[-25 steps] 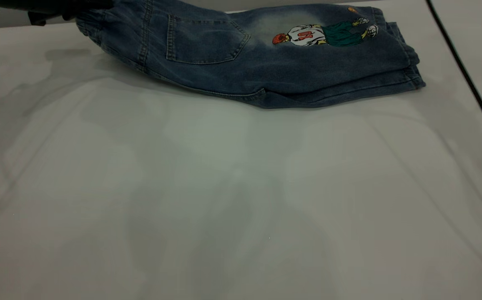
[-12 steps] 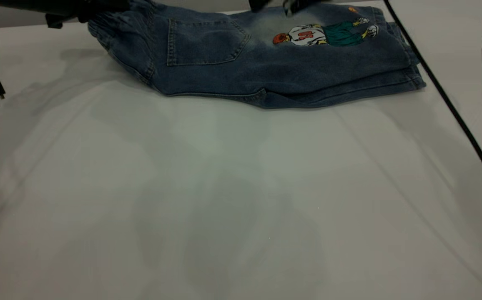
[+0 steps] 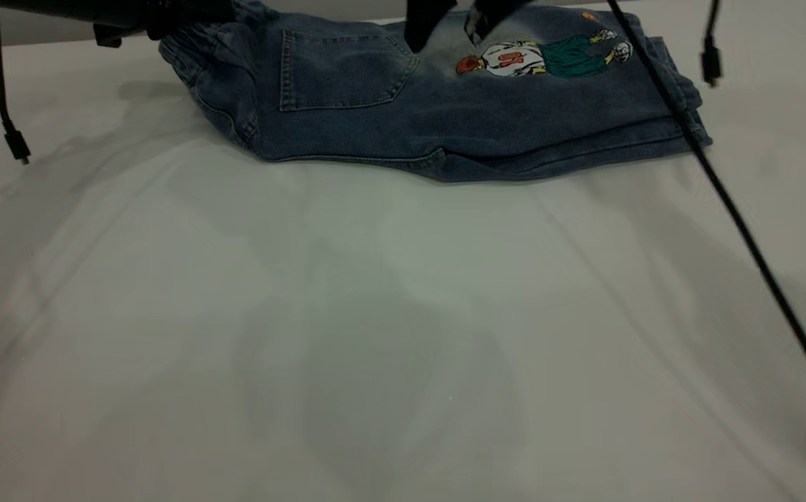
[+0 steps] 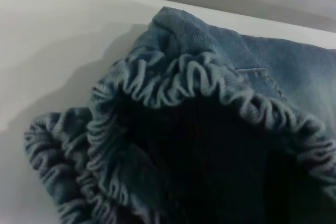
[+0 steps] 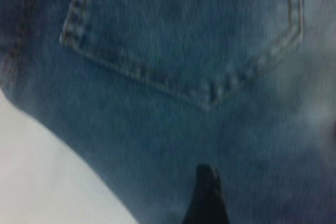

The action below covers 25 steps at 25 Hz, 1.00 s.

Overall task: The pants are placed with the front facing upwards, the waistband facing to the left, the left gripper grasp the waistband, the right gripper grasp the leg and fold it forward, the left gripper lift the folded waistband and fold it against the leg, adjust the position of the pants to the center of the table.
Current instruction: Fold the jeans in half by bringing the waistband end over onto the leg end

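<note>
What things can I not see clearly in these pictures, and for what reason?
- Left gripper: cut off by the exterior view's top edge, and absent from its own wrist view, so its hold on the waistband cannot be confirmed.
- Right gripper: only two spread finger tips show above the pants; the rest is cut off.
- The waistband's far corner: cut off in the exterior view.
- Pocket: blurred in the right wrist view.

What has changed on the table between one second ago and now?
The left gripper has drawn the waistband to the right, so the pants bunch there. The right gripper has come down over the pants near the pocket. The leg end and the cartoon print have not moved.
</note>
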Motion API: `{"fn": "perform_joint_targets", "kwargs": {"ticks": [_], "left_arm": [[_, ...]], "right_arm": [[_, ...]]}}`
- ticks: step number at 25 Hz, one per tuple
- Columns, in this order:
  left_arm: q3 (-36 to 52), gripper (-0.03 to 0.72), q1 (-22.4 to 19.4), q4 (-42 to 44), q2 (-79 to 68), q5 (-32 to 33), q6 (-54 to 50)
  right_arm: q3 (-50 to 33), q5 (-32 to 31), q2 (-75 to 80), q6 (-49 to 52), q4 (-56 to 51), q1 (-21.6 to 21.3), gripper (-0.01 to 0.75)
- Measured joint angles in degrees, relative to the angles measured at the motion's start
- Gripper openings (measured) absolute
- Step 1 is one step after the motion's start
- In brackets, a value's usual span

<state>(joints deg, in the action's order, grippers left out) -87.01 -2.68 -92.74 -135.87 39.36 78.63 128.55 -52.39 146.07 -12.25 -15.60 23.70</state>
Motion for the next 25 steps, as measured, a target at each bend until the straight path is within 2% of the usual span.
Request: {"fn": "perform_joint_targets", "kwargs": {"ticks": [6, 13, 20, 25], "left_arm": [[0.00, 0.038, 0.00, 0.15, 0.00, 1.12, -0.12], [0.00, 0.038, 0.00, 1.51, 0.00, 1.30, -0.12], [0.00, 0.038, 0.12, 1.46, 0.00, 3.94, -0.12], [-0.50, 0.038, 1.68, 1.46, 0.00, 4.17, 0.28]], "right_arm": [[6.21, -1.02, 3.94, -1.86, 9.12, 3.30, 0.484], [6.32, -1.95, 6.11, -3.36, 19.99, 5.38, 0.484], [6.32, -1.62, 7.65, -3.36, 19.29, 5.38, 0.484], [6.32, -1.42, 8.13, -3.31, 16.88, 5.38, 0.484]]}}
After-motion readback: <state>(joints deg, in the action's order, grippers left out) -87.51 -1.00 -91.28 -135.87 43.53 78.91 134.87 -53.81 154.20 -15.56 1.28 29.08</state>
